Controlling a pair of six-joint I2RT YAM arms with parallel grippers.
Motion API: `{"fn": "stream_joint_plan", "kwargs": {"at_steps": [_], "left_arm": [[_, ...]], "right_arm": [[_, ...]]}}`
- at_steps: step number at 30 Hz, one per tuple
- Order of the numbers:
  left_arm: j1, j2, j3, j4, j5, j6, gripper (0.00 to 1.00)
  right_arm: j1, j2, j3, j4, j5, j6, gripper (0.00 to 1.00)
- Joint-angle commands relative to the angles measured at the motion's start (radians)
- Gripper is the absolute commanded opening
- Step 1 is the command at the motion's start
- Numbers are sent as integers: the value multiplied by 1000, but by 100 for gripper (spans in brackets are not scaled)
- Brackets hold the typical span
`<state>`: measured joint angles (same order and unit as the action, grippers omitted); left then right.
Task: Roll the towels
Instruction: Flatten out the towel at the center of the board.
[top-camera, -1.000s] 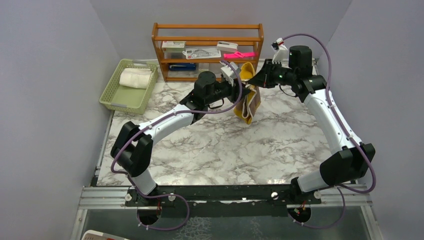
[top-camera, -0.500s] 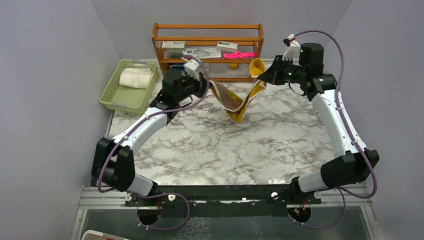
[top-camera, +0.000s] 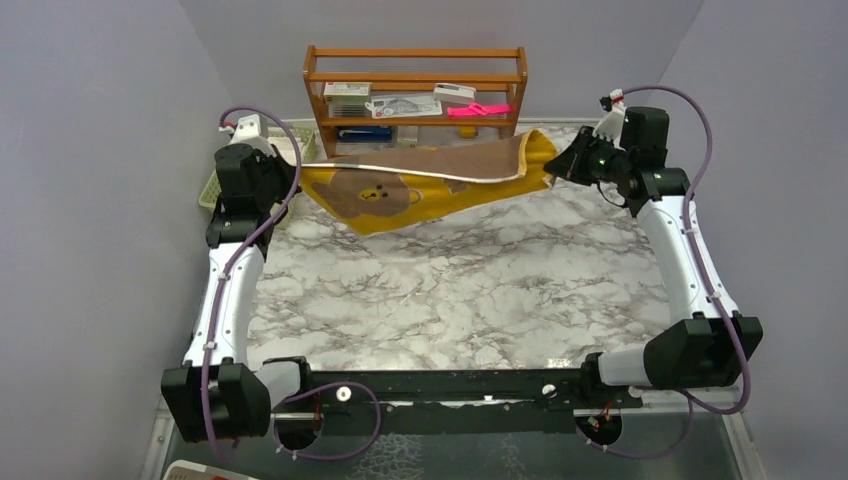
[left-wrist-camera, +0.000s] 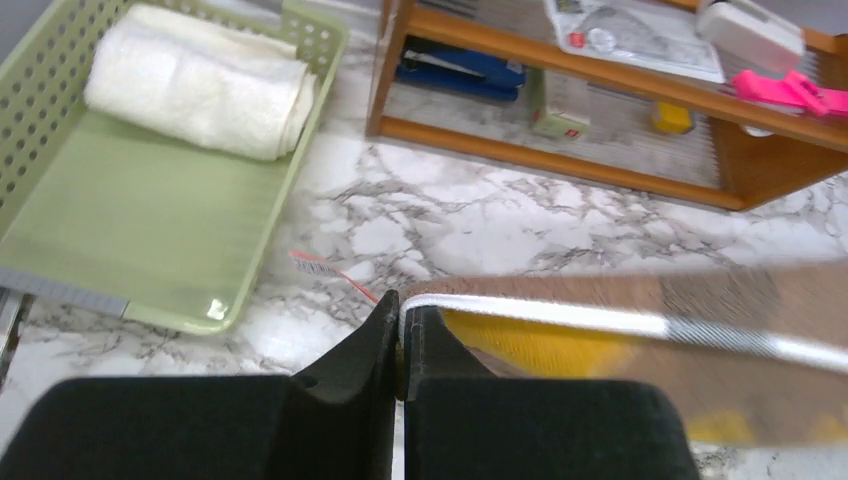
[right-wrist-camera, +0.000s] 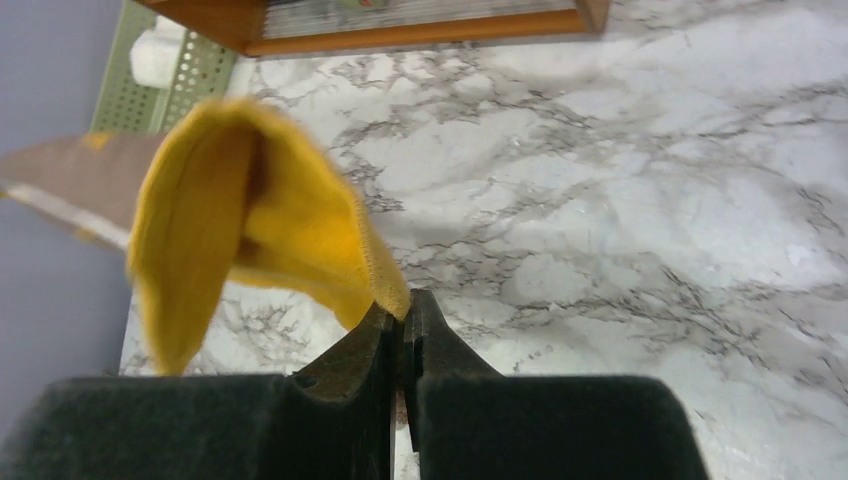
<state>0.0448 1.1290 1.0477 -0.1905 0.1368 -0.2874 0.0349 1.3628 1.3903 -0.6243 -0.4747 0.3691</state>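
Observation:
The brown towel (top-camera: 430, 175) with mustard-yellow trim and a bear patch hangs stretched in the air across the back of the table. My left gripper (top-camera: 297, 172) is shut on its left corner (left-wrist-camera: 430, 296). My right gripper (top-camera: 553, 168) is shut on its right yellow corner (right-wrist-camera: 290, 230). The towel sags a little in the middle and does not touch the marble. The cream-white towel (top-camera: 271, 156) lies rolled in the green basket (top-camera: 236, 201) at the back left; it also shows in the left wrist view (left-wrist-camera: 200, 80).
A wooden shelf (top-camera: 415, 100) with papers, a pink item and a blue stapler stands at the back centre, just behind the stretched towel. The grey walls close in on both sides. The marble table (top-camera: 450, 290) lies below.
My left arm has swung far left and my right arm slightly right, pulling the bunched, hanging brown towel out into a wide flat span.

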Motion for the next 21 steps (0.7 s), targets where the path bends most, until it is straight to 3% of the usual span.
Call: {"fn": "stream_joint_plan", "kwargs": {"at_steps": [1, 4, 5, 8, 9, 12, 16, 21], "left_arm": [[61, 36, 65, -95, 15, -62, 0], [65, 48, 76, -122, 108, -75, 0], [66, 49, 61, -127, 127, -77, 0], [66, 103, 26, -169, 228, -51, 0], [65, 136, 18, -191, 279, -38, 0], [54, 207, -10, -225, 373, -24, 0], [29, 212, -18, -226, 340, -14, 0], [29, 235, -2, -241, 296, -12, 0]], "right_arm": [[-24, -78, -55, 39, 96, 17, 1], [-24, -177, -194, 76, 102, 61, 6], [-24, -211, -258, 88, 108, 71, 17], [-24, -284, -422, 81, 178, 89, 64], [-24, -297, -468, 85, 185, 87, 71], [-23, -301, -545, 80, 164, 17, 74], [30, -291, -536, 70, 157, -53, 74], [492, -167, -460, 82, 380, -53, 73]]}}
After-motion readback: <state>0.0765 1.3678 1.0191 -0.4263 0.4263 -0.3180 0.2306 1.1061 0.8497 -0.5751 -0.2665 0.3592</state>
